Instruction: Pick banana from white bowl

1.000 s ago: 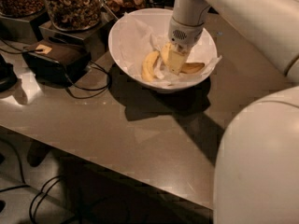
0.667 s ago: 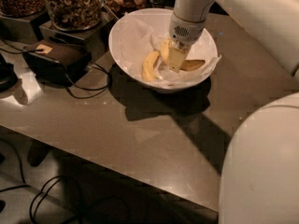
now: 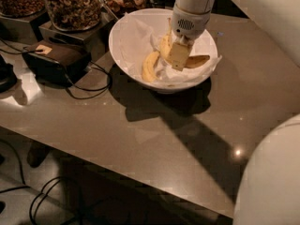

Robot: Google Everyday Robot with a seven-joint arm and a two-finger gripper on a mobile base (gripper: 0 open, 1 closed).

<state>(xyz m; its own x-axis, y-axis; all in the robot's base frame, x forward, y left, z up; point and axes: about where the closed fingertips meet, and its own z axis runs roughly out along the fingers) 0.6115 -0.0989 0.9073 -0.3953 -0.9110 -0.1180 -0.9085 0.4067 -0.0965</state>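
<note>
1. The long yellow banana [image 3: 197,61], bent sharply with one browner end, lies on crumpled white paper inside the large deep white bowl [image 3: 114,41].
2. The robot's gripper [image 3: 179,56] sits low over its bend; I cannot tell whether it grasps anything.
3. A shorter plump yellow banana [image 3: 149,67] lies just beside.

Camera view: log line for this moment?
stage: gripper shut, rising | gripper: inside large round white bowl, at bent yellow banana | banana: lying in bowl | short plump banana: also in bowl

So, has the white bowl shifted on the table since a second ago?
No. The white bowl sits at the same spot beside the nut jar; the tool stays inside it, over the banana.
</note>
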